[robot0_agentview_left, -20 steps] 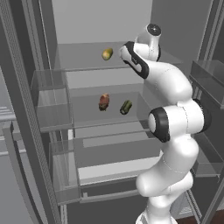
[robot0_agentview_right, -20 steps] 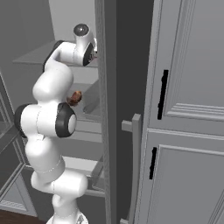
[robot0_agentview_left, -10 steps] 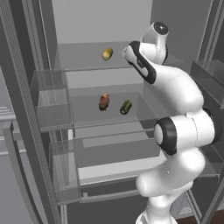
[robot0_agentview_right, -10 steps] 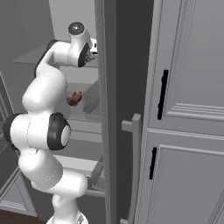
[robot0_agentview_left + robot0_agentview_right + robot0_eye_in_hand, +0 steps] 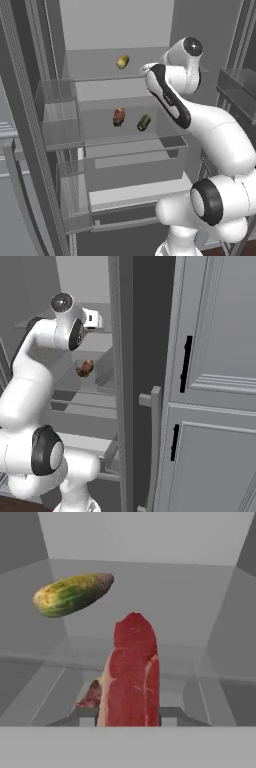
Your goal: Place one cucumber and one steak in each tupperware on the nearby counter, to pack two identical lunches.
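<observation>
Red marbled steak [image 5: 131, 672], a flat slab standing on edge, is clamped in our gripper [image 5: 128, 714] above the fridge's clear glass shelf [image 5: 210, 662]. Behind it, a bumpy green cucumber [image 5: 72, 594] lies near the shelf's middle.

Cucumber [image 5: 73, 594] on upper shelf [image 5: 100, 79], steak [image 5: 131, 672] right of it.

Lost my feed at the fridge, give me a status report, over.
Gripper shut on steak, at upper fridge shelf. Cucumber beside it on that shelf. Second steak and cucumber one shelf down. Nothing blocking.
</observation>
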